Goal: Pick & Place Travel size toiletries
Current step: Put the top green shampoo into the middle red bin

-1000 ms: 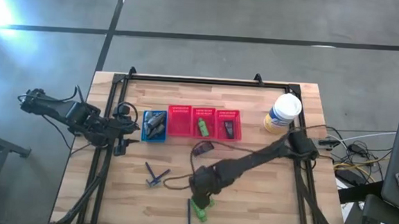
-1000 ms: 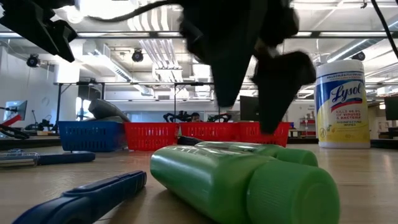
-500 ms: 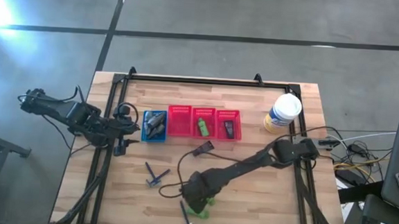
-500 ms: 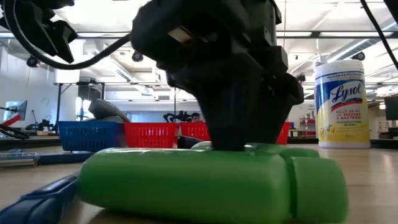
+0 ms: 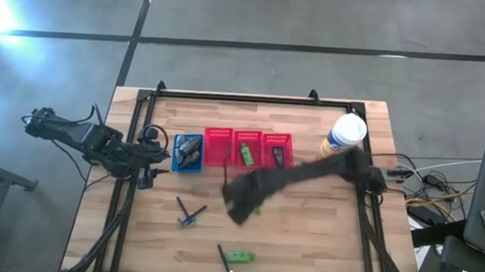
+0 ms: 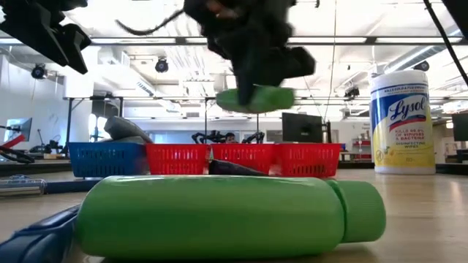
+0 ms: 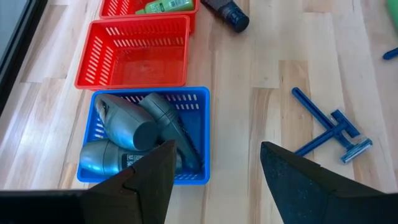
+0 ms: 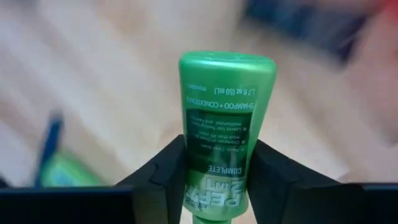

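Note:
My right gripper (image 5: 242, 205) is above the middle of the table, shut on a bright green little bottle (image 8: 224, 124), which also shows in the low view (image 6: 254, 98). A second green bottle (image 5: 239, 256) lies on its side near the table's near edge, beside a dark razor (image 5: 225, 261). Two blue razors (image 5: 189, 213) lie left of the middle. The blue basket (image 7: 186, 99) holds grey-silver bottles (image 7: 134, 130). My left gripper (image 7: 214, 174) is open above the table's left side, near the blue basket. My right gripper pinches the green bottle between its two fingers (image 8: 165, 174), on its two sides toward the cap end (image 8: 217, 180). The fingers come from above. The bottle is lifted clear of the table and lies about level, its flat end pointing away from the gripper.
Three red baskets (image 5: 247, 137) stand in a row right of the blue one; the middle one holds a green bottle (image 5: 245, 156), the right one a dark item (image 5: 278, 158). The big white tub with yellow label (image 5: 346, 138) stands at the far right.
My right gripper has gone down onto the two green bottles near the near edge, shut on one, lifted it clear and carried it toward the far edge and the baskets. The other green bottle has been turned about and stays on the table.

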Robot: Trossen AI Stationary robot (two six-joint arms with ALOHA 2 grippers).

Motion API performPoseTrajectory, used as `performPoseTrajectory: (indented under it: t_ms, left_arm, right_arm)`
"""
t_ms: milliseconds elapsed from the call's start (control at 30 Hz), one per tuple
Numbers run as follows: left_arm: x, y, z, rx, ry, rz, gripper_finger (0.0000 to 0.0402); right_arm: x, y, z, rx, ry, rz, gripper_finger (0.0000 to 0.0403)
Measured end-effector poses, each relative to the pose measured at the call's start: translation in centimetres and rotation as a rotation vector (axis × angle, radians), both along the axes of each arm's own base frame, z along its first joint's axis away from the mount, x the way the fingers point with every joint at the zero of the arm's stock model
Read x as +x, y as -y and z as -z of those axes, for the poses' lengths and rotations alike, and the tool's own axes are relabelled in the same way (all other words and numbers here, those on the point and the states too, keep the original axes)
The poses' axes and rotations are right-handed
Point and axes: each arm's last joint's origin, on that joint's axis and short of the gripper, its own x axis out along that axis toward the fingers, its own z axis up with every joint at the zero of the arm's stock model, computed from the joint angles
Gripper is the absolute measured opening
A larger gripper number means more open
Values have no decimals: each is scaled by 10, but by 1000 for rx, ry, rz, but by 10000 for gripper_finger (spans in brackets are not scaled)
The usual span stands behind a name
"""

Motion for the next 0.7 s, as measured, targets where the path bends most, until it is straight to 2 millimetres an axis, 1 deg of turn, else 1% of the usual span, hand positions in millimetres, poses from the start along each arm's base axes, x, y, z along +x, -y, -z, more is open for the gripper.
performPoseTrajectory:
  t_ms: [67,200,267,333,400,467,567,700]
  left_arm:
    - [0,0,0,6,2,-5,238]
    - [0,-1,0,20,7,-15,238]
    - [0,-1,0,21,7,-15,238]
    - [0,-1,0,21,7,-15,238]
    - [0,-1,0,21,7,-15,238]
    - [0,-1,0,21,7,-15,238]
    - [0,-1,0,19,7,-17,238]
    - [0,-1,0,15,8,-22,238]
  right_arm:
    - [2,35,-13,-19,59,107,135]
    - [7,110,-26,-27,165,288,137]
    - [10,140,-20,-35,183,326,136]
    - [11,162,-8,-32,154,348,137]
    - [10,175,5,-3,112,368,145]
    - [9,182,10,-5,93,377,160]
    - [8,188,11,-38,84,397,189]
    - [5,189,9,-85,64,408,228]
